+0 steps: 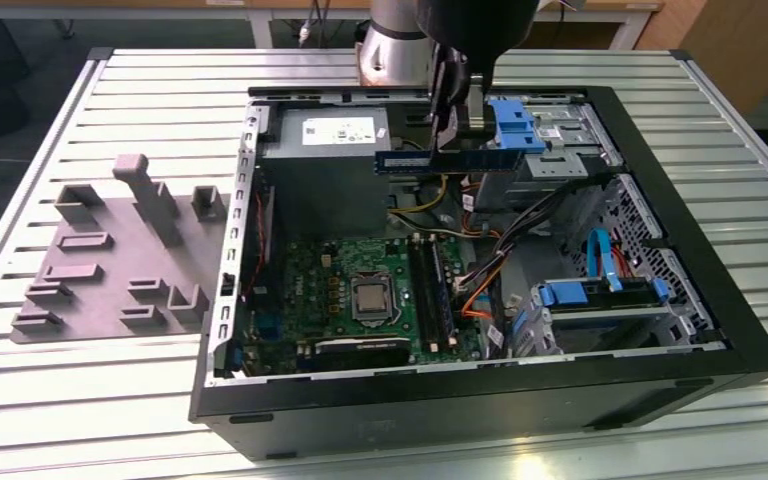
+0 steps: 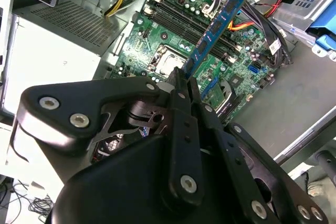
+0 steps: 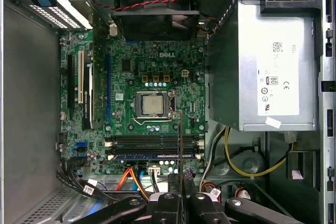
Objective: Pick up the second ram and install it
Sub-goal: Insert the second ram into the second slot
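End effector (image 1: 460,150) hangs over the open computer case (image 1: 491,405), fingers pinched narrow on the second ram (image 1: 411,161). In the exterior view the ram is held level and long edge down, up in the air in front of the grey power supply (image 1: 320,170) and just beside the blue drive bracket (image 1: 515,122). It is clear of the green motherboard (image 1: 315,275) below it.

In the second wrist view the blue stick (image 2: 215,27) runs out from the black fingers (image 2: 177,90) over the motherboard (image 2: 168,32), with its chips and a pale label showing. The end effector (image 2: 185,80) grips one part of it, and the gripped part is hidden by the fingers.

In the first wrist view the ram (image 3: 181,135) shows edge-on as a thin line rising from the end effector (image 3: 181,187). It crosses the memory slots (image 3: 152,142) beside the processor socket (image 3: 154,104). A blue strip (image 3: 152,157) lies along one of those slots. The power supply (image 3: 273,66) stands beside the board.

The case lies on its side on the slatted metal tabletop (image 1: 157,90). A grey fixture (image 1: 104,260) with upright pegs sits on the tabletop on the exterior view's left, beside the case.
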Robot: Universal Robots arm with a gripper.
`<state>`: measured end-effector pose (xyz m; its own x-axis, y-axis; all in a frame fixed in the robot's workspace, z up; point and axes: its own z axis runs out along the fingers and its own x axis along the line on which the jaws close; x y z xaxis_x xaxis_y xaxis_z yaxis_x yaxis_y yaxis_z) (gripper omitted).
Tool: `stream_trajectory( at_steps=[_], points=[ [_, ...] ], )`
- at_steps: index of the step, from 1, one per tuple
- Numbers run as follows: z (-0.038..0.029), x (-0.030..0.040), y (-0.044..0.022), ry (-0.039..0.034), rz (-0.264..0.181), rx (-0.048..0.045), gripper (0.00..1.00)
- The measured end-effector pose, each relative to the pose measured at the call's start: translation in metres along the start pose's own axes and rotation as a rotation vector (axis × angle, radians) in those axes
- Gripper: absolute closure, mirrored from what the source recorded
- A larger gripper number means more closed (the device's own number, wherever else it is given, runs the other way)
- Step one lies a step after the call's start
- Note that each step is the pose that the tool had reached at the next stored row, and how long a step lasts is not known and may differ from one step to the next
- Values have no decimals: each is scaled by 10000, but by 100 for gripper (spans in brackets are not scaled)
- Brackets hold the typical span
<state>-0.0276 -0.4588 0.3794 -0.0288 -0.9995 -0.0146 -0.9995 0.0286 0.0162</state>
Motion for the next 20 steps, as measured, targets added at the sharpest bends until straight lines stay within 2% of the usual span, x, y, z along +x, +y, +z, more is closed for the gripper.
stream_trajectory(
  at_steps=[10, 20],
  points=[
    [3, 0, 0, 8, 67, 2, 86],
    [29, 0, -1, 77, 1615, 28, 86]
  ],
)
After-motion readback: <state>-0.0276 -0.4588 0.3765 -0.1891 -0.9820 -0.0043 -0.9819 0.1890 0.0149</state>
